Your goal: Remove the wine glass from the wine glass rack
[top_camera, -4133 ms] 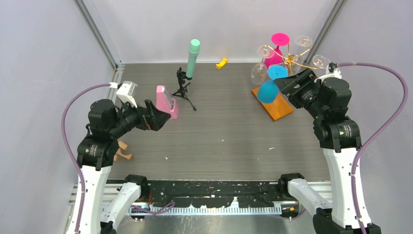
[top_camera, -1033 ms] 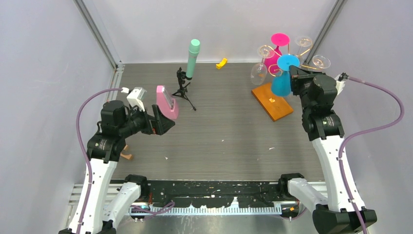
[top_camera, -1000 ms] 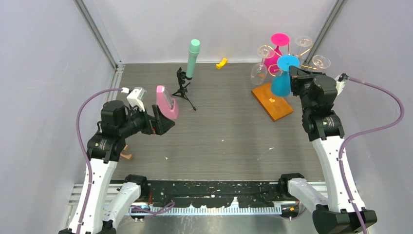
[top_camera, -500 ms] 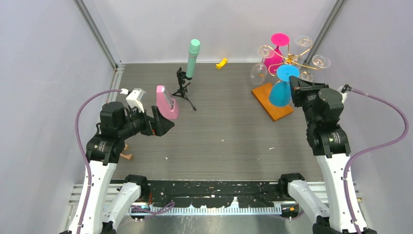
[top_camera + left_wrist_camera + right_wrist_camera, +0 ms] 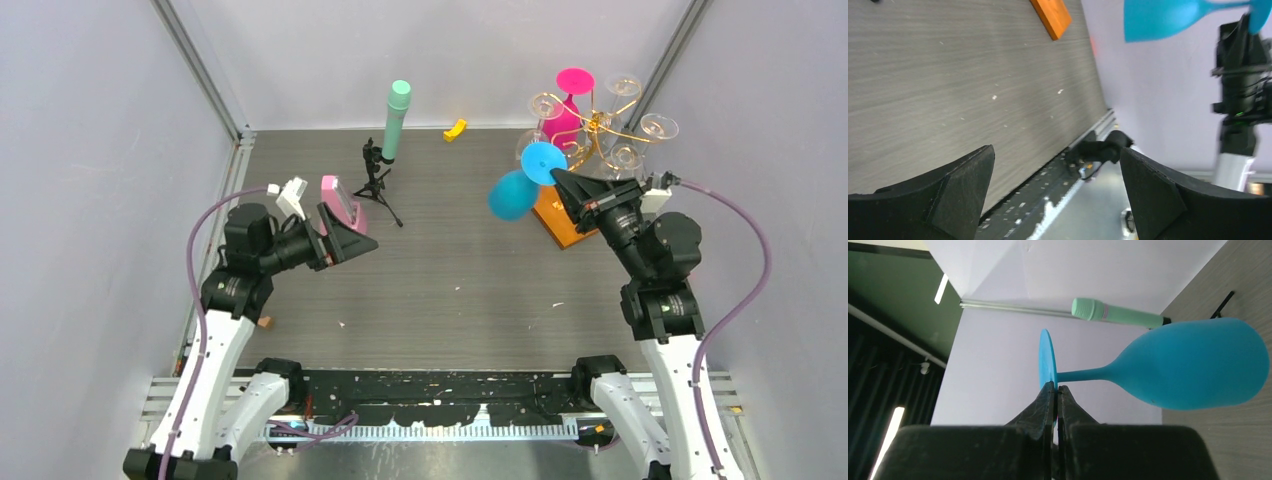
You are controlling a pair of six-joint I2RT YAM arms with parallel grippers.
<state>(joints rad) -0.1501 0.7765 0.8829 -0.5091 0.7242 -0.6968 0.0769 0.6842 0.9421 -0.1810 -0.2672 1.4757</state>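
Over the right half of the grey wood-grain worktop [image 5: 450, 290], the right hand [image 5: 557, 180] is clamped on the flat round foot of a bright blue opaque wine glass [image 5: 512, 195]. Its two fingers [image 5: 1045, 400] are pressed together on the rim of the disc. The glass lies on its side in the air, bowl pointing left, apart from the thin gold wire rack [image 5: 598, 123] and just left of the rack's orange-brown wooden base [image 5: 551, 213]. A magenta glass [image 5: 570, 100] and several clear glasses [image 5: 657, 126] hang from the rack's curled arms.

On the left side, the left hand [image 5: 345, 235] hangs above the worktop with its black fingers [image 5: 948, 190] spread wide apart, holding nothing. A pink block [image 5: 338, 200] stands just behind it. Further back, a mint-green cylinder [image 5: 396, 120] sits on a black mini tripod [image 5: 376, 182], and a small yellow piece [image 5: 455, 129] lies near the back wall.
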